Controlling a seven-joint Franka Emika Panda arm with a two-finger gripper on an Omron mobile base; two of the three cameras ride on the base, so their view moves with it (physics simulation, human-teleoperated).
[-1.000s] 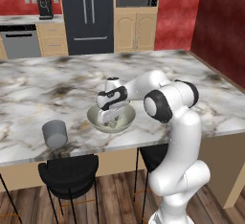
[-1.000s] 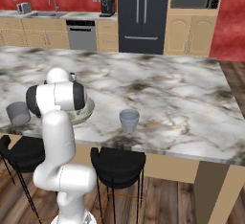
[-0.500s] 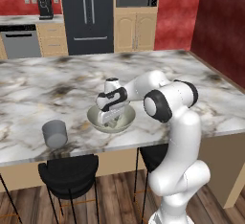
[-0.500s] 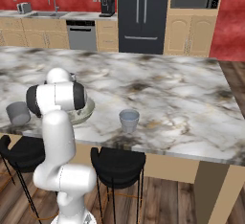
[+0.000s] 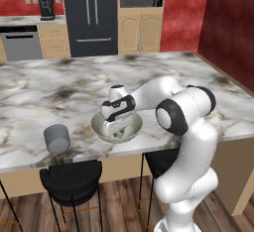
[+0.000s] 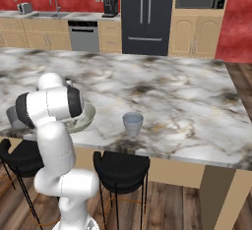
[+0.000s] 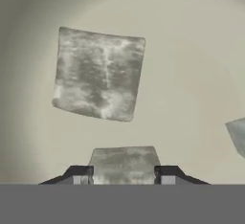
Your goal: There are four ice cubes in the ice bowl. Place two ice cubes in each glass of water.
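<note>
My gripper (image 5: 118, 129) reaches down into the cream ice bowl (image 5: 98, 127) at the counter's front edge. In the hand view the gripper (image 7: 123, 175) has a fingertip pressed on each side of one pale ice cube (image 7: 123, 161), so it is shut on that cube. A second ice cube (image 7: 99, 74) lies on the ice bowl's floor (image 7: 191, 50) just beyond it, and part of a third ice cube (image 7: 237, 137) shows at the right edge. One grey glass (image 5: 56, 138) stands left of the bowl. The other glass (image 6: 133, 124) stands to the bowl's right.
The ice bowl (image 6: 86, 118) and the left glass (image 6: 13, 117) sit near the marble counter's front edge (image 5: 44, 161). Black bar stools (image 5: 71, 181) stand under that edge. A fridge (image 5: 89, 15) and cabinets line the far wall.
The jaws have closed in from wide open onto the ice cube between them. The arm has shifted a little; the bowl has stayed where it was.
</note>
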